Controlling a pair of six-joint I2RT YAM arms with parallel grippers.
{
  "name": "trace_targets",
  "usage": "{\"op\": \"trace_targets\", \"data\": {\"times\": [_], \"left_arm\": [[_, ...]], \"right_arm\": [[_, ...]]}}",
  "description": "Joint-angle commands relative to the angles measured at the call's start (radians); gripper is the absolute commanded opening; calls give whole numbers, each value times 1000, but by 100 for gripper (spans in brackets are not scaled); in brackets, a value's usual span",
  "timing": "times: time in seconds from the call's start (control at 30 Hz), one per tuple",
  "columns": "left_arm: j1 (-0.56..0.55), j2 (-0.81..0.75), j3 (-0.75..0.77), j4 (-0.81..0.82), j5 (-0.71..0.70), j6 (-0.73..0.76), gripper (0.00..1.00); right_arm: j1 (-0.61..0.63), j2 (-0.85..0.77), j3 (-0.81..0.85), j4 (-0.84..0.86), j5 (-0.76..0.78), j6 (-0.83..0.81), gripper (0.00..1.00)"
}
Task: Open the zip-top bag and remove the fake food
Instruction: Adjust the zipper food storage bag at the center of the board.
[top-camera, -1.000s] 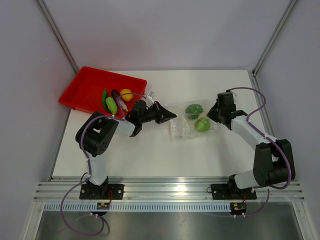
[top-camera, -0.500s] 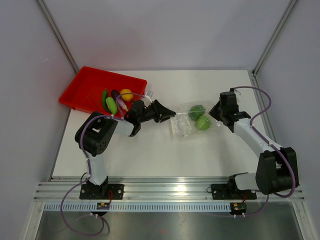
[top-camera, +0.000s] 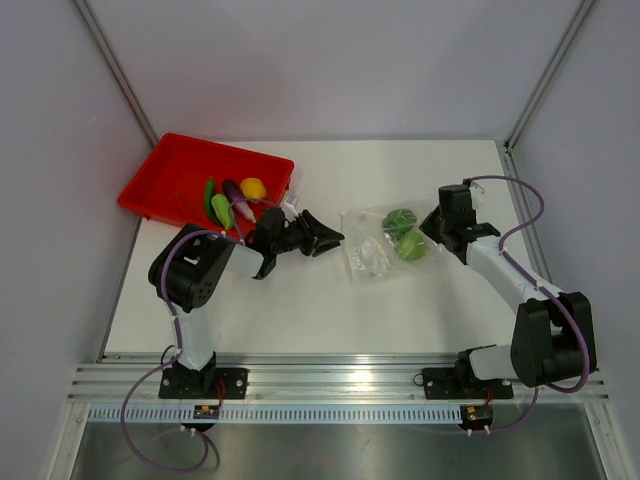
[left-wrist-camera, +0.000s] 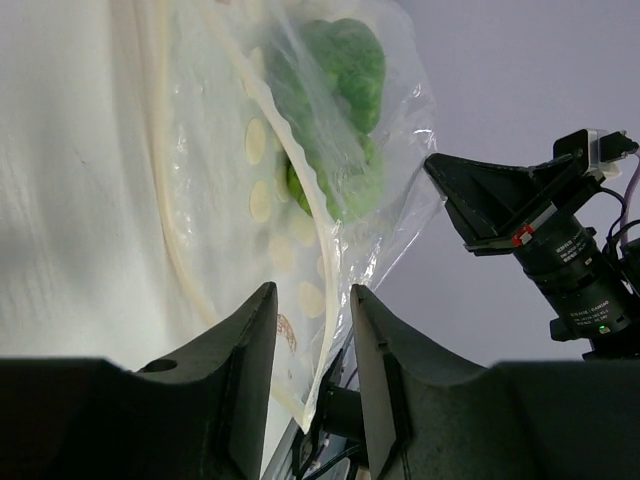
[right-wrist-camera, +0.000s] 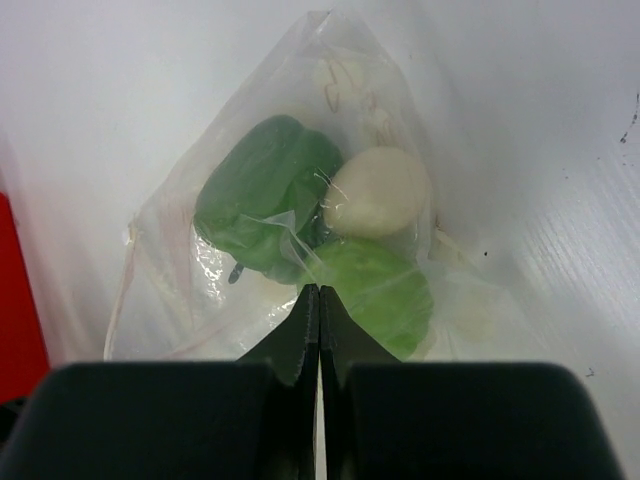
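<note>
While the right gripper (right-wrist-camera: 318, 292) is closed on the right edge of the zip-top bag (right-wrist-camera: 165, 300), apparently to anchor it, the left gripper (left-wrist-camera: 312, 310) is held with jaws parted at the bag's left edge. Green fake food (right-wrist-camera: 262, 195) is seen inside the bag, right of the red tray (top-camera: 165, 180).

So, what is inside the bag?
Through the clear bag: a dark green piece, a lighter green one and a pale round one. The right gripper hides part of its right edge.

Zip-top bag (top-camera: 372, 255) mid table (top-camera: 400, 310), fake food (top-camera: 408, 248) inside (right end), tray (top-camera: 175, 170) far-left rear, more pieces (top-camera: 222, 208) in it.
</note>
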Motion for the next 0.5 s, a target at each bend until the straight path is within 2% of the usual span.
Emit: {"op": "trace_targets", "data": {"times": [0.0, 0.17, 0.33, 0.47], "left_arm": [[5, -24, -4, 28, -21, 8, 36], [1, -4, -11, 45, -24, 8, 11], [-7, 31, 13, 42, -3, 3, 0], [-15, 37, 18, 2, -24, 25, 0]], "right_arm": [[-4, -14, -7, -1, 58, 25, 0], [-9, -21, -10, -7, 70, 34, 0], [-10, -31, -20, 4, 72, 40, 0], [-12, -30, -20, 4, 69, 40, 0]]}}
